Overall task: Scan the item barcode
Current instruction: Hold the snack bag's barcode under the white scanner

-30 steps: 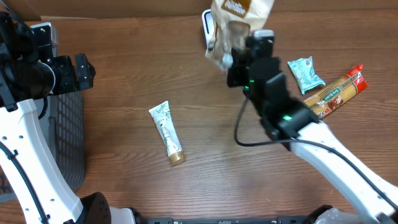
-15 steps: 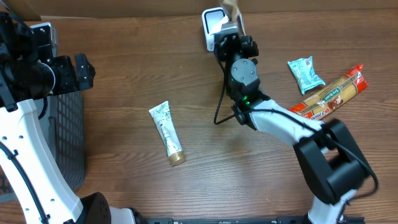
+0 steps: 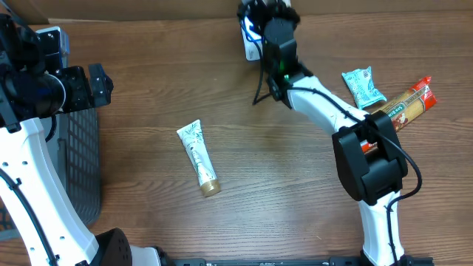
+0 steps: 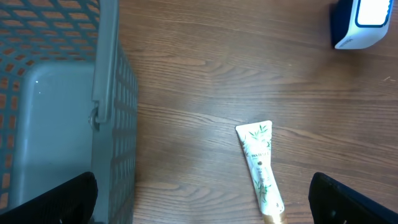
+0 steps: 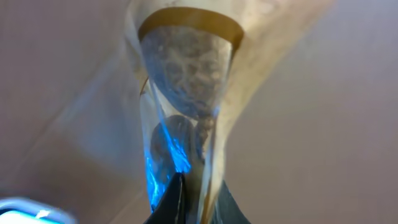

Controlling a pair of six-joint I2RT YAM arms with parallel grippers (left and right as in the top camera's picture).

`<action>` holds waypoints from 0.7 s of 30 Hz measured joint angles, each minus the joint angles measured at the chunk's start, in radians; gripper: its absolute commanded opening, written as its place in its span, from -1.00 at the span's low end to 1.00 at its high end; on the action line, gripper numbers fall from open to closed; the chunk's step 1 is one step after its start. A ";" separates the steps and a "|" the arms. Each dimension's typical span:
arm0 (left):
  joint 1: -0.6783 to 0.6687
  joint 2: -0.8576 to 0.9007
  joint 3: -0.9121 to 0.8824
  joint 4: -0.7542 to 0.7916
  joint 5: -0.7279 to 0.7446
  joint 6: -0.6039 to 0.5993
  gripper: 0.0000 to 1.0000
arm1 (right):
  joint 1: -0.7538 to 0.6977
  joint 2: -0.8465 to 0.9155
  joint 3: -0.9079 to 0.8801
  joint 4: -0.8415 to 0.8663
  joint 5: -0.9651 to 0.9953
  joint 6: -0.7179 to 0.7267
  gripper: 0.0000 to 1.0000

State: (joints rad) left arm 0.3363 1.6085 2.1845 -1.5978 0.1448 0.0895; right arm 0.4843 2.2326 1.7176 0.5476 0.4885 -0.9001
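My right gripper [image 5: 198, 196] is shut on the lower edge of a beige snack pouch [image 5: 186, 74] with a clear window; blue light falls on that window. In the overhead view this gripper [image 3: 267, 13] sits at the table's far edge, right over the white scanner [image 3: 248, 38], and the pouch is out of that view. A corner of the scanner [image 5: 28, 211] shows low on the left in the right wrist view. My left gripper [image 3: 98, 81] hovers open and empty at the left; its fingers [image 4: 59, 200] frame the wood below.
A grey mesh basket [image 3: 77, 159] stands at the left edge, also seen as the basket [image 4: 56, 93] in the left wrist view. A white tube [image 3: 199, 159] with a gold cap lies mid-table. A teal packet [image 3: 363, 87] and a long red-brown packet [image 3: 403, 109] lie at the right.
The right arm has swung toward the far edge, carrying the pouch over the scanner and out of the overhead view. The left arm has not moved.
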 measured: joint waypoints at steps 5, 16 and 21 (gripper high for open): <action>0.000 0.000 0.000 0.000 0.000 0.000 0.99 | 0.001 0.053 0.028 -0.006 -0.096 -0.246 -0.93; 0.000 0.000 0.000 0.000 0.000 0.000 0.99 | -0.014 0.122 0.022 0.017 -0.289 -0.455 -0.93; 0.000 0.000 0.000 0.000 0.000 0.000 0.99 | -0.042 0.137 0.022 0.014 -0.351 -0.537 -0.93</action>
State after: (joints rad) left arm 0.3363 1.6085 2.1845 -1.5978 0.1448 0.0895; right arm 0.4423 2.3699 1.7397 0.5617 0.1379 -1.4372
